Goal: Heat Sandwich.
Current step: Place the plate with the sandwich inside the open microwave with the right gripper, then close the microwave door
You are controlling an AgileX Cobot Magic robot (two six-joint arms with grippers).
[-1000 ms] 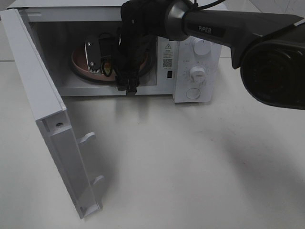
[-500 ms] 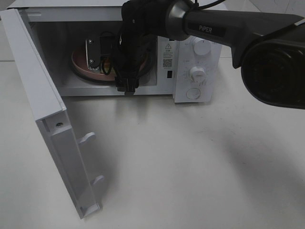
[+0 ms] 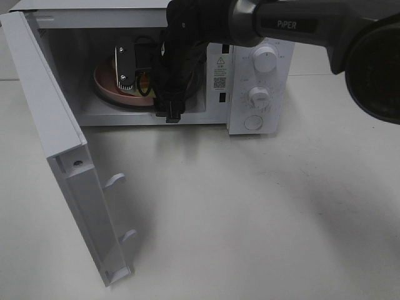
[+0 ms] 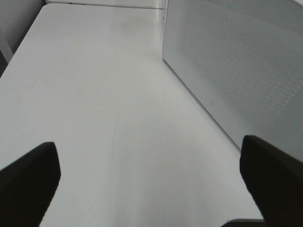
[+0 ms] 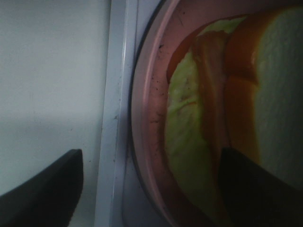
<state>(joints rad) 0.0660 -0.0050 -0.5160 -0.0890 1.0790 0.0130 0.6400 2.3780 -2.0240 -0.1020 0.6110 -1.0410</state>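
Note:
The sandwich point(image 5: 236, 94), white bread with a pinkish filling and a pale green layer, lies on the round pink plate point(image 5: 150, 109) inside the open microwave point(image 3: 256, 94). My right arm point(image 3: 294, 25) reaches into the cavity from the right and covers most of the plate point(image 3: 105, 87) in the high view. My right gripper point(image 5: 149, 189) is open and straddles the plate's rim. One dark finger point(image 5: 42, 189) hangs over the table in front of the microwave and the other over the sandwich. Off to the microwave's side, my left gripper point(image 4: 151, 179) is open above bare table with nothing between its fingers.
The microwave door point(image 3: 56, 137) stands swung open at the left, its latch hooks facing the table. Two knobs point(image 3: 259, 96) and a round button are on the control panel at the right. The left wrist view shows the microwave's perforated side wall point(image 4: 236, 66).
My right arm has shifted slightly up and to the right at the microwave's mouth. The plate and sandwich stay inside. The door has not moved.

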